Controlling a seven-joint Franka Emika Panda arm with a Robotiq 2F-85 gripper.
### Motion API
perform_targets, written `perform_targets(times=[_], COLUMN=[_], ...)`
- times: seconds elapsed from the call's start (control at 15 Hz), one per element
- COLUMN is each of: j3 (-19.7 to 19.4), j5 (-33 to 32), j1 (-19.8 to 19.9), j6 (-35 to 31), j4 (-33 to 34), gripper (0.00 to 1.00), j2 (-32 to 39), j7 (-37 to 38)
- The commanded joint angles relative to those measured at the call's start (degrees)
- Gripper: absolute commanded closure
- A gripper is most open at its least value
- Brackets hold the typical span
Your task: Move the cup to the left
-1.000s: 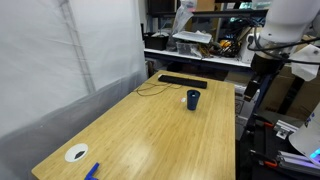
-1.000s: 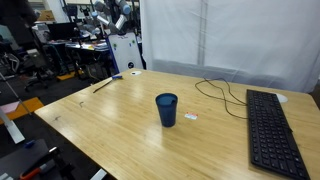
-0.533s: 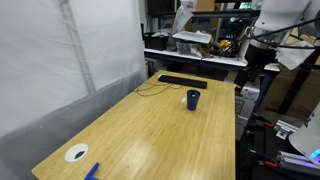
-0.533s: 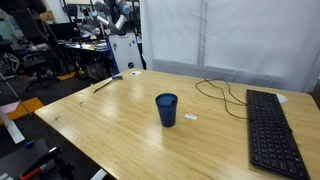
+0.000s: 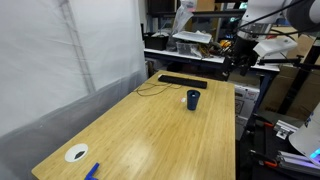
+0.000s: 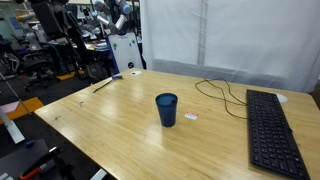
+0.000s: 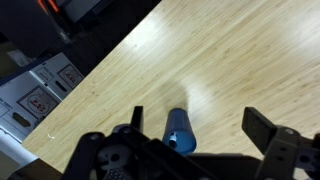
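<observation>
The cup point(image 5: 193, 98) is small, dark navy blue and stands upright on the wooden table point(image 5: 150, 130), in front of the black keyboard point(image 5: 182, 81). It shows in both exterior views point(image 6: 166, 109). In the wrist view the cup point(image 7: 180, 130) lies between my two dark fingers, well below them. My gripper point(image 7: 200, 125) is open and empty. In an exterior view my gripper point(image 5: 234, 62) hangs high beyond the table's far right edge, apart from the cup.
A black keyboard point(image 6: 272, 125) with a thin cable point(image 6: 215, 92) lies behind the cup. A white round disc point(image 5: 76, 153) and a flat bright-blue thing point(image 5: 92, 171) sit at the near corner. Benches and equipment point(image 5: 190, 42) stand beyond the table.
My arm has swung in toward the table's far edge. The cup has not moved.
</observation>
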State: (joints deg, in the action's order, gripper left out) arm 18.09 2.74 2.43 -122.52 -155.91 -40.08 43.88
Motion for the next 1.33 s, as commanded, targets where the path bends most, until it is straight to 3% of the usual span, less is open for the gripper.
perform_targets(times=[0.0, 0.27, 0.67, 1.27], j3=[-0.91, -1.33, -7.38, -14.22], j5=[-0.74, -0.91, -2.71, -1.44], j1=[-0.93, -0.29, 2.77, 1.84], j6=[0.12, -0.18, -1.56, -1.94], j4=[0.30, 0.75, 3.51, 13.19], gripper=[0.00, 0.00, 0.00, 0.00], j2=[0.63, 1.38, 6.93, 19.02], j7=[0.78, 1.05, -2.68, -19.83])
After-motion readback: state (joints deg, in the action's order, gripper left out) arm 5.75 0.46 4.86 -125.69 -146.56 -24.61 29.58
